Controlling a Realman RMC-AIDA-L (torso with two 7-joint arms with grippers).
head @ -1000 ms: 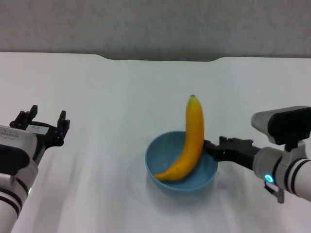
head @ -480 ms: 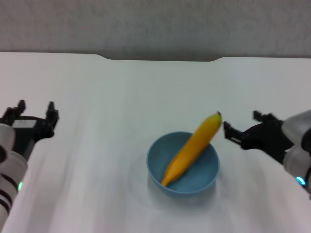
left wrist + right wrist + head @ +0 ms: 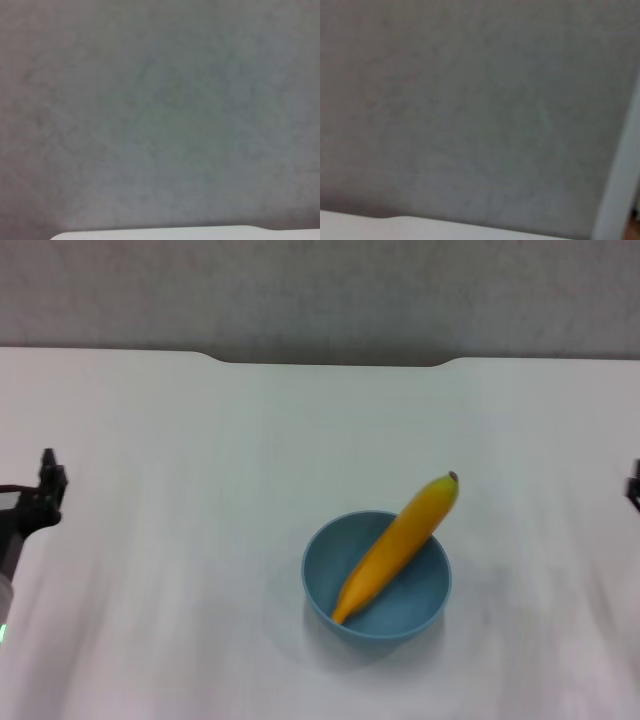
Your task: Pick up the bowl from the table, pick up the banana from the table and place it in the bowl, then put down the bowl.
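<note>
Both jaws have withdrawn, well apart from the banana (image 3: 397, 546) in the bowl (image 3: 420, 602).

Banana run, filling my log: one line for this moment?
banana: in bowl, tip over rim | bowl: on table | both end effectors: at frame edges

one bowl (image 3: 377, 578), one banana (image 3: 395, 547)

Left end effector (image 3: 35, 495) and right end effector (image 3: 634, 483) sit at opposite edges
</note>
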